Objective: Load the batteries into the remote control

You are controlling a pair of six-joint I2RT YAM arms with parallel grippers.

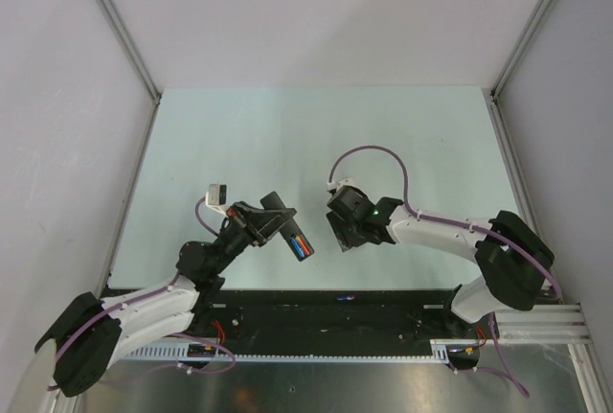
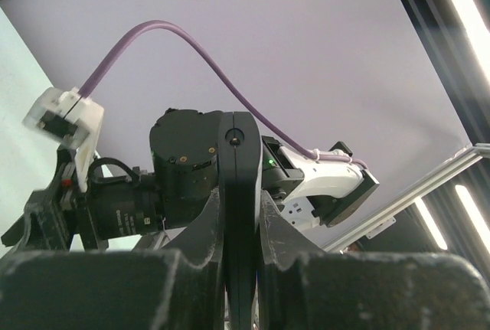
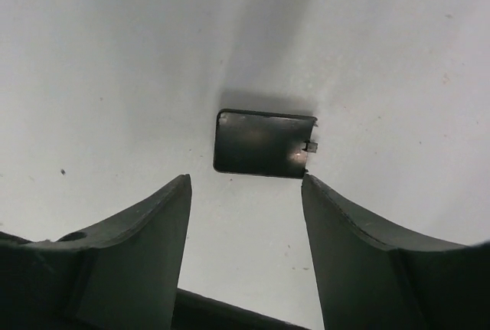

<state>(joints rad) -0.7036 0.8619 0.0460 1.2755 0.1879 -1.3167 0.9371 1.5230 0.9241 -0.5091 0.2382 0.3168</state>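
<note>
Clamped in the left gripper: the remote, with fingers pressed against both flat faces and no gap showing. Held above the table, slanting from upper left to lower right in the top view, gripped at the end away from the open bay. In that bay, at the remote's near end, the batteries: one blue streak and one red-orange streak side by side, lengthwise along the remote, facing the overhead camera. Exact count too small to tell. From the left wrist, remote seen edge-on as a thin black upright bar, with the right arm beyond it and wall and ceiling lights behind.

Just right of the remote, apart from it, the right gripper, pointing down at the table. Fingers spread wide, holding nothing. Beyond the fingertips, flat on the table, a small black cover: rectangular, rounded corners, a little tab on one short edge, touching neither finger. Not visible in the top view, hidden beneath the right gripper, so likewise right of the remote.
</note>
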